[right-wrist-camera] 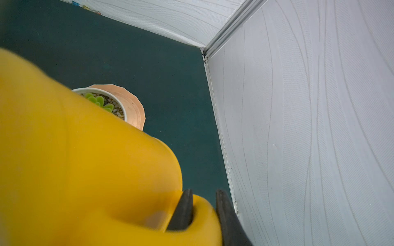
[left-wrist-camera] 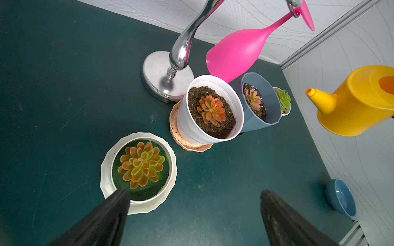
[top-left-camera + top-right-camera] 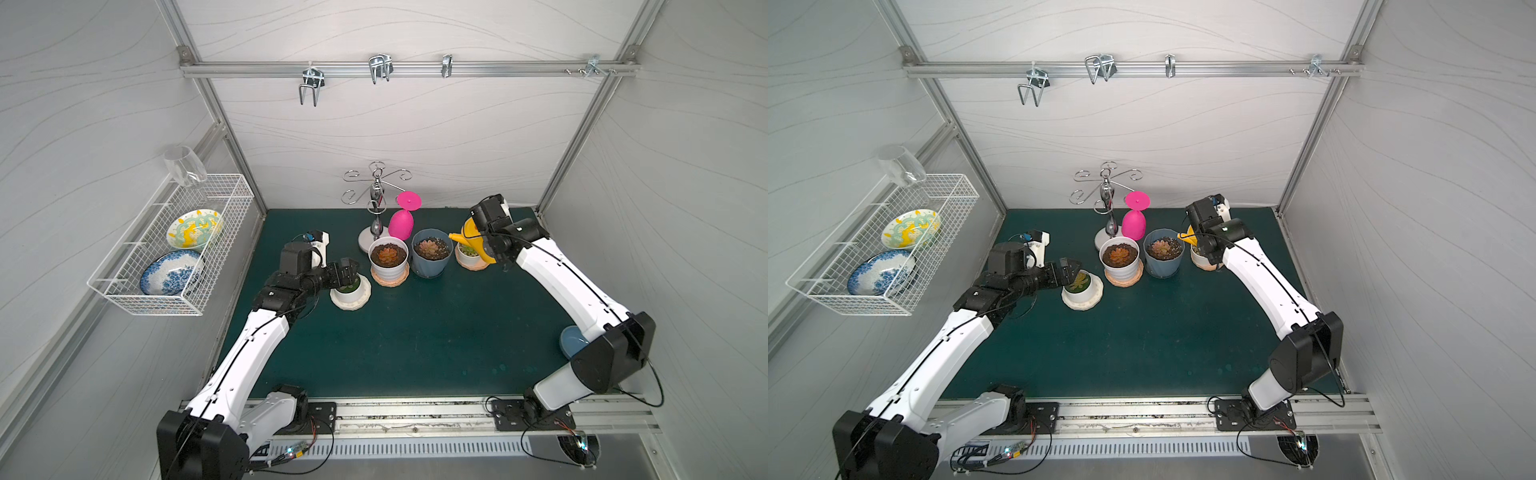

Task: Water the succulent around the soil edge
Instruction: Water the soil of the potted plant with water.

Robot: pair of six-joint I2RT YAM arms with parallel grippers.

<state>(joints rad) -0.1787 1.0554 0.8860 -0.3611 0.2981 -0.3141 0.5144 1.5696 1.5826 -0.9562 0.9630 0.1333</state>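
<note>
right hand [image 1: 203,192] is gripping the yellow watering can [image 2: 358,102] aloft, spout aiming nine o'clock toward the blue pot [image 3: 431,266]; pouring seemingly unstarted; left hand [image 2: 193,192] is hovering wide open.

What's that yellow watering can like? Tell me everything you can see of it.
The watering can is glossy yellow, plastic by the look of it. It has a rounded body, a short tapered spout and a top opening that looks orange inside. It hangs in the air above the potted green succulent, with its spout aimed toward the blue pot. The right end effector is shut on its handle, and nothing else seems to touch it. No water is visibly pouring.
</note>
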